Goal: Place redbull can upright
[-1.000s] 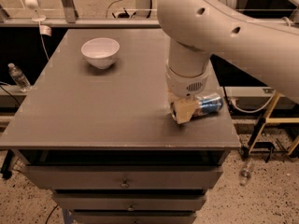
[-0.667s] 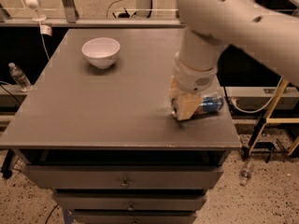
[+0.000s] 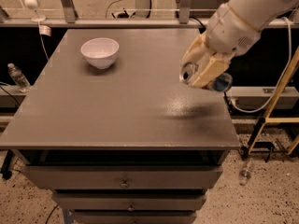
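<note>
Across the middle of the frame spreads a large grey flat-topped table (image 3: 117, 111), with a stack of grey drawers (image 3: 124, 177) beneath its front edge. From the upper right corner a thick white robot arm (image 3: 252, 8) reaches down and leftward over the table's right side. In the upper left part of the tabletop sits a round white bowl (image 3: 100, 52), upright and well apart from the arm.

At the arm's end, in the right centre of the frame, the beige two-finger gripper (image 3: 205, 71) is clamped around the slim silver and blue redbull can (image 3: 188, 73), its fingers closed against the can's body. The can lies tilted close to horizontal, its silver top facing left toward the camera and its blue end poking out on the right side of the fingers. It appears held clear of the surface, above the table's right edge, with a dark soft shadow (image 3: 187, 110) on the tabletop just below it.

Beside the table at the left edge of the frame is a small clear plastic bottle (image 3: 17, 76).
</note>
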Action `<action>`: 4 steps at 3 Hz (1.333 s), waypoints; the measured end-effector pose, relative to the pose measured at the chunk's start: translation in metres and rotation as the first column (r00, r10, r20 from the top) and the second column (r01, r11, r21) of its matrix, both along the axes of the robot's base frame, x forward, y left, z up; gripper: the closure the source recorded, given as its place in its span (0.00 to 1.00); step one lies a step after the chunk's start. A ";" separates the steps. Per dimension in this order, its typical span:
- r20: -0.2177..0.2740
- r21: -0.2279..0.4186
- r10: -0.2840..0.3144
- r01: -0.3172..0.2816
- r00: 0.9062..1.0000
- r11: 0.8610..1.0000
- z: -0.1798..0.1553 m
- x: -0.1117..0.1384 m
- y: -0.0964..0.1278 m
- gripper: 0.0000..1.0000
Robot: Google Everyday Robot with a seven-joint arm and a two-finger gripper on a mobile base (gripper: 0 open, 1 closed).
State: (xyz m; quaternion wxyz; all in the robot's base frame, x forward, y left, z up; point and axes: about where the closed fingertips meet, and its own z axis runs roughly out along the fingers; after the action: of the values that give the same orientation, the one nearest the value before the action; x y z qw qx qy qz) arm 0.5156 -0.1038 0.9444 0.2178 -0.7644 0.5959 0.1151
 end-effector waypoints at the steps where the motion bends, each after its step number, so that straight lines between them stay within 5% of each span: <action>1: 0.069 0.085 -0.002 -0.004 0.998 0.996 0.045 0.007 0.005 1.00; 2: 0.068 0.104 -0.036 0.029 0.997 0.994 0.039 0.011 0.005 1.00; 3: 0.054 0.221 -0.100 0.086 0.994 0.972 0.046 0.018 0.015 1.00; 4: 0.020 0.360 -0.142 0.126 0.990 0.924 0.057 0.026 0.026 1.00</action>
State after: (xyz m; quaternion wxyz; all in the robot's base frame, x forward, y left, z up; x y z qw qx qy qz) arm 0.5419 -0.0774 1.0011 0.3741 -0.6719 0.6106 0.1891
